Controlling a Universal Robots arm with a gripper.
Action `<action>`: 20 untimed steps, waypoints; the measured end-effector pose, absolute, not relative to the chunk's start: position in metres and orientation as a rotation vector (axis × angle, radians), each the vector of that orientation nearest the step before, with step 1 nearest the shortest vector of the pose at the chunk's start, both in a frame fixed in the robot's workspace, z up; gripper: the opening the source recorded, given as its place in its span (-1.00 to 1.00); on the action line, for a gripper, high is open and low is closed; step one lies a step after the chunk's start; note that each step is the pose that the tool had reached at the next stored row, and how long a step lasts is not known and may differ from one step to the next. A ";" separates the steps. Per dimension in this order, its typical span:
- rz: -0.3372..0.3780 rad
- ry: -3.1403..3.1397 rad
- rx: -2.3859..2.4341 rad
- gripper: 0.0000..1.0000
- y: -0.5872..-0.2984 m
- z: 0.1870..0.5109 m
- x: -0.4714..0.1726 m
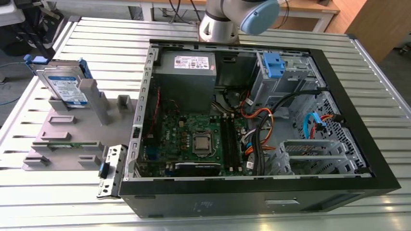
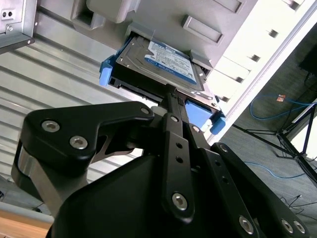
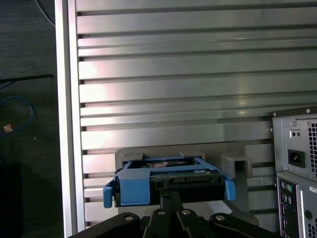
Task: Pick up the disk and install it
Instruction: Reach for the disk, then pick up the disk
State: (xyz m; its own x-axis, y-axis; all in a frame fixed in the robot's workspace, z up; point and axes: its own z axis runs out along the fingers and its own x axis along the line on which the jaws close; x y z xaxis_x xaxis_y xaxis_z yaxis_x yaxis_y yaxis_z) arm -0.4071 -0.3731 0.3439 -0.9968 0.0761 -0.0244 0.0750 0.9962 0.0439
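1. At the exterior view's left, your one disk stood upright in a slot at the far corner of the single grey fixture. It was near the counter's left edge, with your gripper just above its top edge.
2. In the second wrist view your hand pointed at the disk's blue-framed edge, its fingers drawn together on nothing. The first wrist view showed the same hand before the disk, with bare slats beyond.
3. The fixture's right edge ran just beside the left wall of the one open computer case. One metal bracket lay at the near corner of that narrow strip.
4. Inside the case you had one grey power-supply box against the far wall and one processor on the board.
5. Your one arm rose behind the case's far wall.
6. One blue latch piece sat atop the drive cage in the far right corner.
7. Bare counter lay open to the right of the case.
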 end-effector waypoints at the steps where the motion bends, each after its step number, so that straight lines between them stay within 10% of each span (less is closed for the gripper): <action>1: 0.067 3.113 0.118 -0.79 -0.373 0.344 -0.407; 20: 0.066 3.112 0.118 -0.79 -0.373 0.337 -0.407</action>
